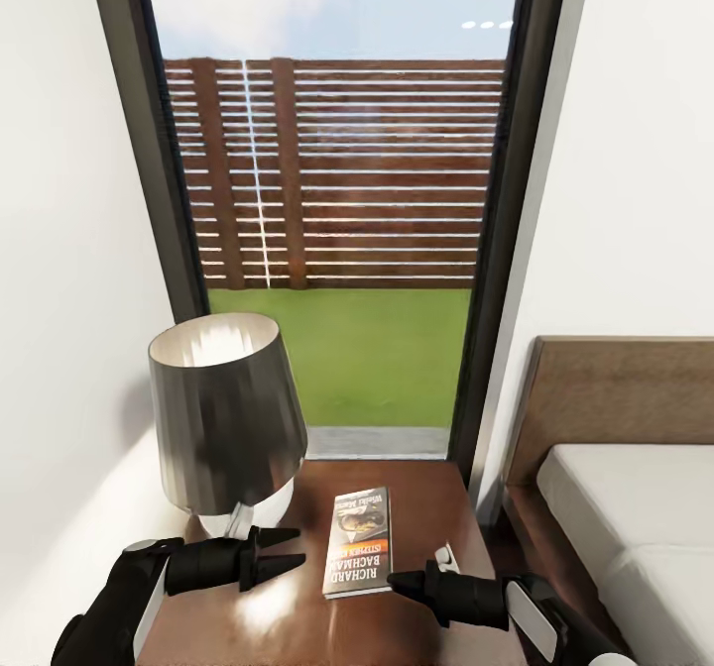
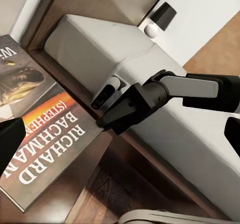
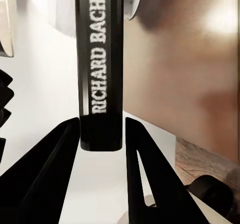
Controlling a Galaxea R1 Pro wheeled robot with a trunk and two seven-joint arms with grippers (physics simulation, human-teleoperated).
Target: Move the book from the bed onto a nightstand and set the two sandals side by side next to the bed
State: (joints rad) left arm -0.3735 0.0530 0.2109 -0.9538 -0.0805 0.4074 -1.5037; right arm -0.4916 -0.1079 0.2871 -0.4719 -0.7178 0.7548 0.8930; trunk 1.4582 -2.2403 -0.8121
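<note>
Book [image 1: 359,542] is held level above the nightstand [image 1: 327,636], cover up, between the lamp [image 1: 226,408] and the top's bed-side edge. It sits well inside the edges, with its weight on my right hand and not on the wood. The book half of the task still needs the lowering and the release.

Right hand [image 1: 402,581] is at the book's near right corner, coming in low from the bed [image 1: 625,507] side. It's spread narrowly: a finger either side of the spine end. So I read it as clamped. Low and level makes sense, because the thin paperback still has to be set down.

Left hand [image 1: 288,550] is parked by the lamp base with fingers apart, holding nothing. It's clear of the book, I'd guess to stay out of the way and off the lamp.

What each view adds:
- Head view: the overall layout, with lamp, book, both hands and bed.
- Right wrist view: the spine lettering sitting between my fingers, so alignment is confirmed.
- Left wrist view: my right hand side-on against the mattress, tips right at the book's edge and low over the top.

My next move would be to lower the book onto the nightstand, without letting go before it's down.
</note>
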